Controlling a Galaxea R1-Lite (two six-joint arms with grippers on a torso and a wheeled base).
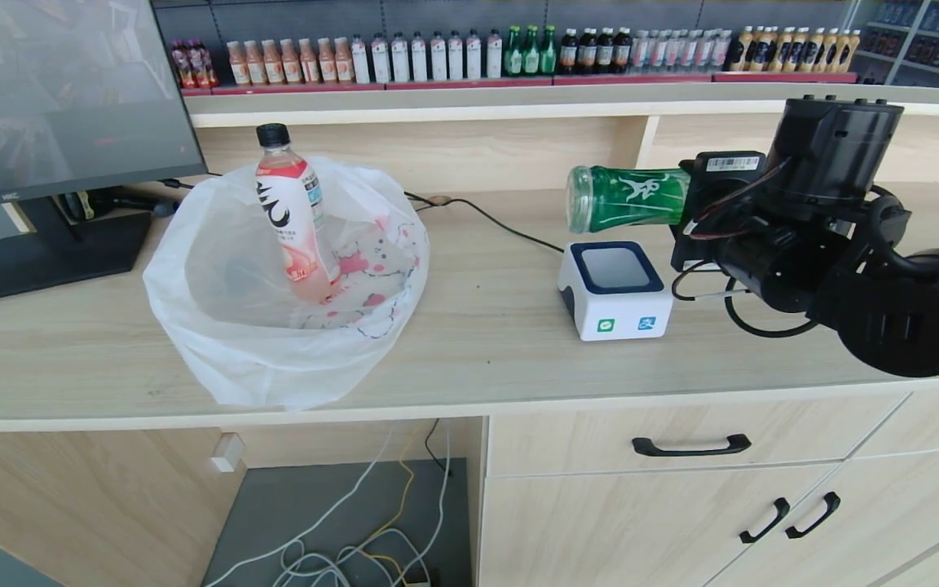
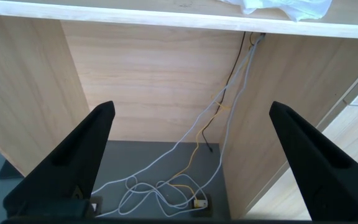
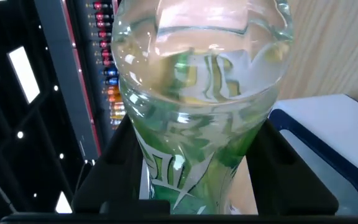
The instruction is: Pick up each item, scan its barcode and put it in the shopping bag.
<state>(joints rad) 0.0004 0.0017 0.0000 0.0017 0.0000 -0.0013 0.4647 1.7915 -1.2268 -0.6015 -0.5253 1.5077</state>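
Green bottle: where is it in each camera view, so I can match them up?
Head view: right of centre, green bottle held sideways in the right pincer, close to the scanner.
Right wrist view: middle, the bottle's base toward the camera.
Left wrist view: aimed under the counter at cables, away from it.
Shared landmark: the scanner, in head and right wrist views.

Matt pale wood-grain counter (image 1: 502, 359), thin crinkled translucent white plastic shopping bag (image 1: 225, 334), glossy clear plastic pink drink bottle (image 1: 297, 236), glossy see-through plastic green bottle (image 1: 628, 198), smooth white plastic scanner (image 1: 616, 314) with shiny dark window, matt black drawer handles (image 1: 691, 447)
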